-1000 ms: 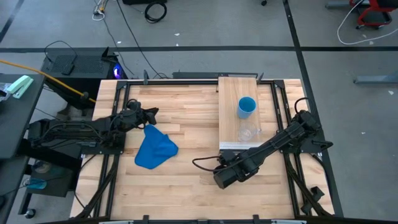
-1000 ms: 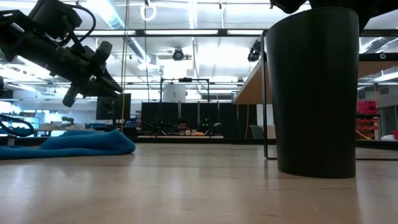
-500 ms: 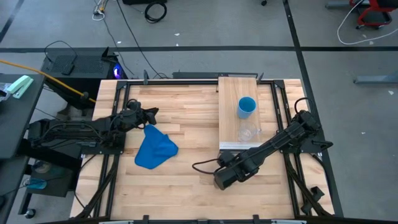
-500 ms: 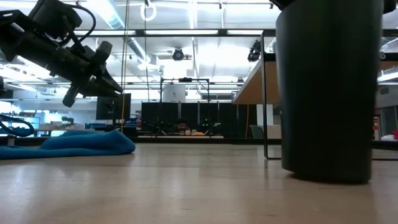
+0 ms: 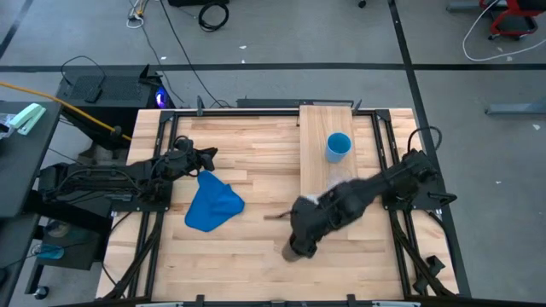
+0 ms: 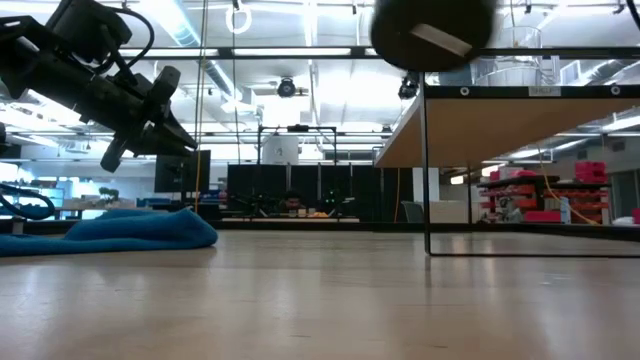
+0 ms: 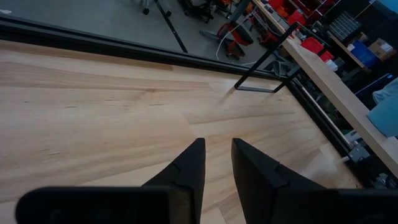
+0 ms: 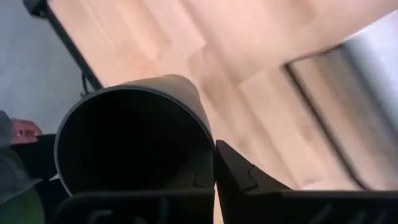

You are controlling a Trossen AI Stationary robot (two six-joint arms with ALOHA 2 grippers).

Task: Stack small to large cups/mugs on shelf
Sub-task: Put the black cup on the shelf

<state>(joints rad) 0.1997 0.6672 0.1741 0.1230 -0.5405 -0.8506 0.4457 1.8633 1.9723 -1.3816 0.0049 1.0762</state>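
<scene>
Shelf [image 5: 327, 153] holds light-blue cup [image 5: 338, 146]; black cup [image 8: 134, 134] looks empty.

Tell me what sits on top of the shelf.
On the shelf stands the light-blue cup, upright. The right arm crosses the shelf's front part, so the clear cup there is only partly visible from above.

The left gripper [image 7: 217, 163] is above the bare wooden table [image 7: 93, 118], its two dark fingers [image 7: 186, 171] with a narrow gap between them. Far ahead, the black frame [image 7: 264, 65] of the shelf [image 7: 339, 93] stands on the table. A light-blue thing [image 7: 387, 109] shows at the edge.
</scene>
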